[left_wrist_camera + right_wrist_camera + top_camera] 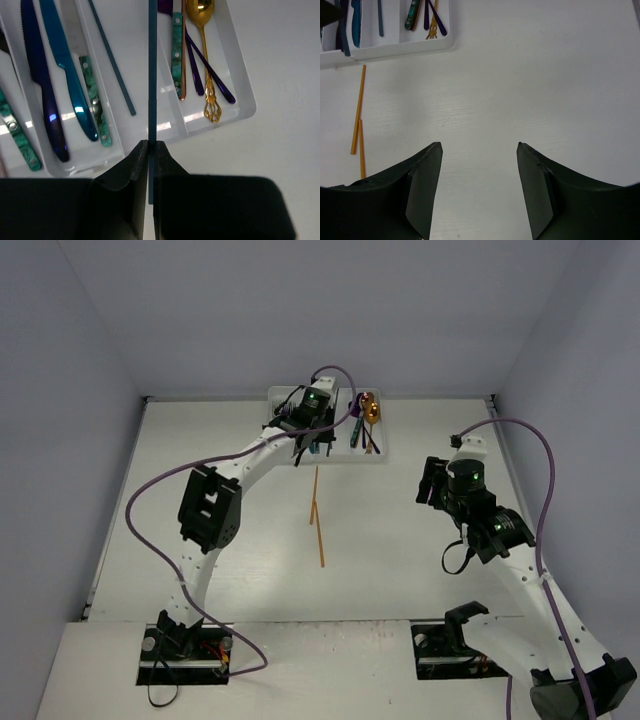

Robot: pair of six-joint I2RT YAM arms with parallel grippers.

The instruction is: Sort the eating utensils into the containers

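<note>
My left gripper [151, 143] is shut on a slim blue chopstick [152, 75], which hangs over the white cutlery tray [241, 87] at the back of the table [340, 462]. A matching blue chopstick [114, 67] lies in a middle compartment. Blue knives [64, 70] and teal-handled utensils [93, 100] fill the left compartments. A gold spoon [206, 55] and purple utensils [212, 75] lie in the right one. Two orange chopsticks [318, 520] lie on the table in front of the tray, also in the right wrist view [359, 107]. My right gripper [479, 146] stands open over bare table, to the right [432, 482].
The white tabletop [400, 540] is walled by grey panels at the back and sides. The left arm's elbow [208, 508] stretches across the left half toward the tray. A purple cable [545, 490] loops along the right arm.
</note>
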